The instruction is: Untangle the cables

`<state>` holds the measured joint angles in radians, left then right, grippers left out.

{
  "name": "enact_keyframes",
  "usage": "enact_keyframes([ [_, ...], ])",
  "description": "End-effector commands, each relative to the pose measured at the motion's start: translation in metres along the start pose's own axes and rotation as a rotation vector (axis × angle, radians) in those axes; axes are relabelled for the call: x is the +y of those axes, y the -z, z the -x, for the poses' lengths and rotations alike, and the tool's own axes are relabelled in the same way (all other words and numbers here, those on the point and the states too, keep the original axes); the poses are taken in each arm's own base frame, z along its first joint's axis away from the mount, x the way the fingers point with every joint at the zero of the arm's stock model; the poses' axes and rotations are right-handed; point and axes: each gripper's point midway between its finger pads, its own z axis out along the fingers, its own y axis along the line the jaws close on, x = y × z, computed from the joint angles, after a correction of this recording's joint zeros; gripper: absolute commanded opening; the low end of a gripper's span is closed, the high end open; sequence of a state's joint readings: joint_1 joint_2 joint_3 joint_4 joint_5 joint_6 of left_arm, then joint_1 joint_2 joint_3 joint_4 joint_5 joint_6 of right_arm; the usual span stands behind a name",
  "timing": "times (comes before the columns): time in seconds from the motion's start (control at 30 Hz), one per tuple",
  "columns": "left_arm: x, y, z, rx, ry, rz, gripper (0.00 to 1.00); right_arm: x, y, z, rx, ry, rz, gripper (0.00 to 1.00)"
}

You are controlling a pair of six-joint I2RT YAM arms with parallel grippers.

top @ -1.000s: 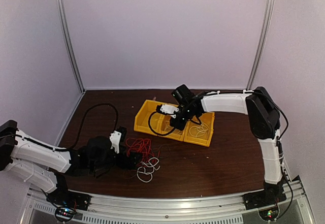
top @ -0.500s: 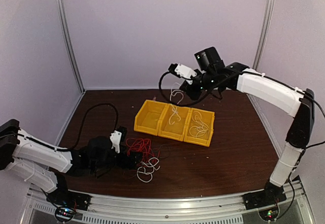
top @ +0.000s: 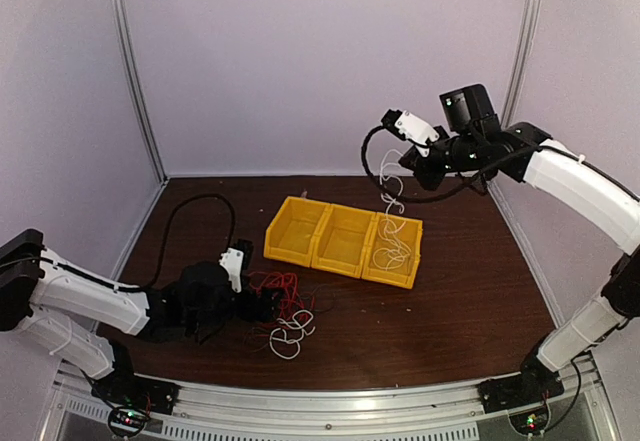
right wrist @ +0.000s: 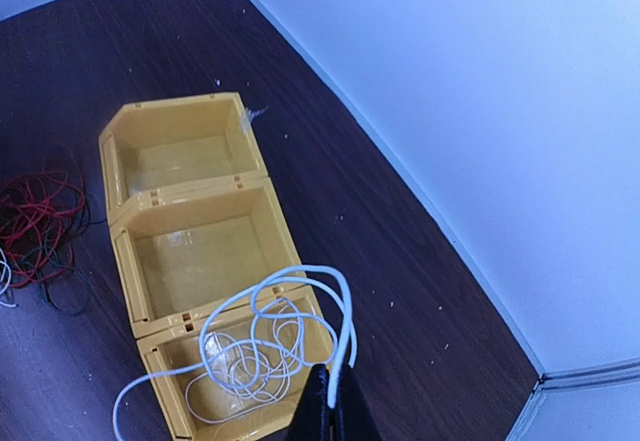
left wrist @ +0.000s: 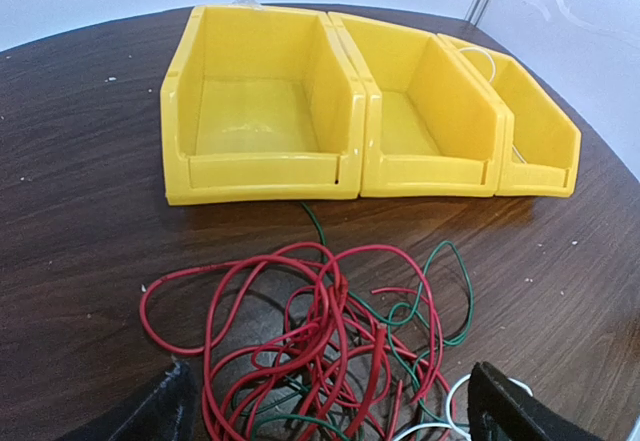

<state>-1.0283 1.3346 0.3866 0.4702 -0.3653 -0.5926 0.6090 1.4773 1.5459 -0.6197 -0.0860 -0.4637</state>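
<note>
The right gripper (right wrist: pixel 325 401) was seen pinched shut on a white cable (right wrist: pixel 300 296) and held high, toward 2 o'clock of the table (top: pixel 470 301) — the loops were let dangle down into the end bin (top: pixel 392 279) of the yellow bins, where more white wire was piled. Out at 7 o'clock from the bins, the left gripper (left wrist: pixel 330 406) was spread wide and low with nothing held. The red cables (left wrist: pixel 300 331) and a green cable (left wrist: pixel 462 291) were knotted together right between its fingers, and some white loops (top: pixel 290 336) were lying just beside that clump at 5 o'clock.

What could go wrong from here: the pinch was made on a thin, slippery strand, so it could be dropped off-target. The pile in the bin could also be dragged out if the hanging loops got snagged on it. And if the left jaws were closed where they sat, red and green would likely be grabbed together — the knot would only be pulled tighter.
</note>
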Motion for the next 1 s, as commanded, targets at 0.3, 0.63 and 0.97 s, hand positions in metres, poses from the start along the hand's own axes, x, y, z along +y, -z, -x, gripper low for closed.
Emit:
enact_keyframes([
  [0.3, 0.001, 0.002, 0.011, -0.029, 0.019, 0.006, 0.96, 0.018, -0.066, -0.109, 0.178, -0.091, 0.068, 0.0],
  [0.63, 0.003, 0.004, 0.011, -0.032, 0.023, 0.017, 0.96, 0.061, -0.124, -0.164, 0.275, -0.161, 0.236, 0.0],
  [0.97, 0.004, 0.002, 0.012, -0.038, 0.008, 0.025, 0.97, 0.076, -0.132, -0.186, 0.341, -0.177, 0.283, 0.0],
])
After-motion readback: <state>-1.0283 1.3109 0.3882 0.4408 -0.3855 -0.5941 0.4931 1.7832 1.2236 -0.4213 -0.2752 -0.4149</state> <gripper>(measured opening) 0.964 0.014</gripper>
